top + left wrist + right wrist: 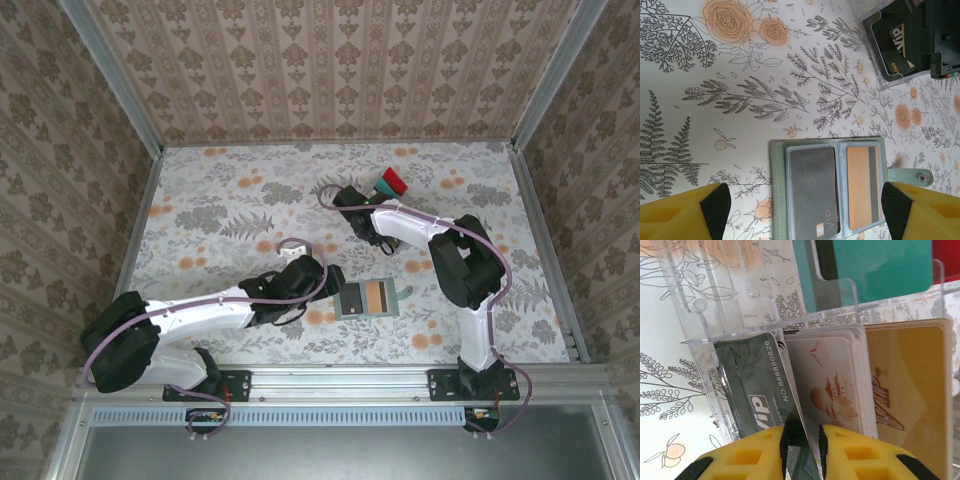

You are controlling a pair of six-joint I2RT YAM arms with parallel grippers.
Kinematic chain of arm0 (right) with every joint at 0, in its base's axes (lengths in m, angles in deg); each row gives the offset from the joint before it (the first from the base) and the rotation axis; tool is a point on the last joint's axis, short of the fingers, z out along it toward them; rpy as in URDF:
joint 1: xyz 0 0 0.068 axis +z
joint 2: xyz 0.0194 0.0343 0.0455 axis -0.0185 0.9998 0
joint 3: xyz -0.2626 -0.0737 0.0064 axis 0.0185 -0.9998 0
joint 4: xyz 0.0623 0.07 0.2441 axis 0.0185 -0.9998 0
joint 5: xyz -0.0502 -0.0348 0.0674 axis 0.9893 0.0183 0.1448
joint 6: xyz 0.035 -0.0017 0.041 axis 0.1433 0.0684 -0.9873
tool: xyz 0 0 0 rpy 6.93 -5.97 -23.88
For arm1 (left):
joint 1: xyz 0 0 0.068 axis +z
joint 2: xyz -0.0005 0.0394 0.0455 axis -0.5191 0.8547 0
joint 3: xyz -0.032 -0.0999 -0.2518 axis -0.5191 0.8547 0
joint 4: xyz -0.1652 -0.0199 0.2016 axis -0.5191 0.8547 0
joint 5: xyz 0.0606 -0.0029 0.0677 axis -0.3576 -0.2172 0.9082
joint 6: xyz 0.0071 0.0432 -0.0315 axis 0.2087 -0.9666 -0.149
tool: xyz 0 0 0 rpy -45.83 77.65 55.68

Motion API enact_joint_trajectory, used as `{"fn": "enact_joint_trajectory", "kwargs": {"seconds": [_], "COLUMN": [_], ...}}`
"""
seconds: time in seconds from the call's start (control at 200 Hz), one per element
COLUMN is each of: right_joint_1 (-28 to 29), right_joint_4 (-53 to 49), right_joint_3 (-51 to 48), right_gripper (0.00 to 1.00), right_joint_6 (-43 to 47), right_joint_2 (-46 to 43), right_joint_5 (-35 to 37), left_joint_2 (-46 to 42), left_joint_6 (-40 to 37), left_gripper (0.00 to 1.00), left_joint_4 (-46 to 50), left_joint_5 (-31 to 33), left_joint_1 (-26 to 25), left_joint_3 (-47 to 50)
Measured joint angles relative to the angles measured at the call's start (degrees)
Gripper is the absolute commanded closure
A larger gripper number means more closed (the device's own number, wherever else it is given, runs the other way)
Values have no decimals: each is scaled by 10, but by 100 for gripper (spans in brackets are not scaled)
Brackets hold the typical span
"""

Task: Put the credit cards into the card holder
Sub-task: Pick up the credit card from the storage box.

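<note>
The grey-green card holder (368, 298) lies open on the floral table, a dark grey VIP card (812, 190) in its left sleeve and an orange card (862, 185) in its right. My left gripper (802, 205) hovers open just above it, one fingertip on each side. My right gripper (804, 440) reaches into the clear tray (700, 305). Its jaws stand narrowly apart around the edge of a dark grey VIP card (752, 385), and a slim gap still shows. Beside that card stand pale beige-pink cards (832, 385) and tan cards (910, 385). A teal card (875, 265) and a red card (945, 255) stand behind.
The clear tray with its teal and red cards (390, 182) stands at the back centre-right, beyond the right gripper (358, 205). Patterned walls ring the table (220, 200). The holder's snap tab (912, 176) sticks out on its right side.
</note>
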Motion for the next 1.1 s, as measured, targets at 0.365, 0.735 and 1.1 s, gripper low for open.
{"fn": "enact_joint_trajectory", "kwargs": {"seconds": [0.365,0.735,1.1], "right_joint_1": [0,0,-3], "right_joint_4": [3,3,-6], "right_joint_3": [-6,-7,-17], "right_gripper": [84,91,98], "right_joint_6": [1,2,-13], "right_joint_2": [-5,-25,-82], "right_joint_5": [3,-17,-94], "left_joint_2": [4,14,22], "left_joint_6": [0,0,0], "left_gripper": [18,18,18], "left_joint_4": [0,3,4], "left_joint_5": [-4,-7,-11], "left_joint_1": [0,0,0], "left_joint_3": [0,0,-4]}}
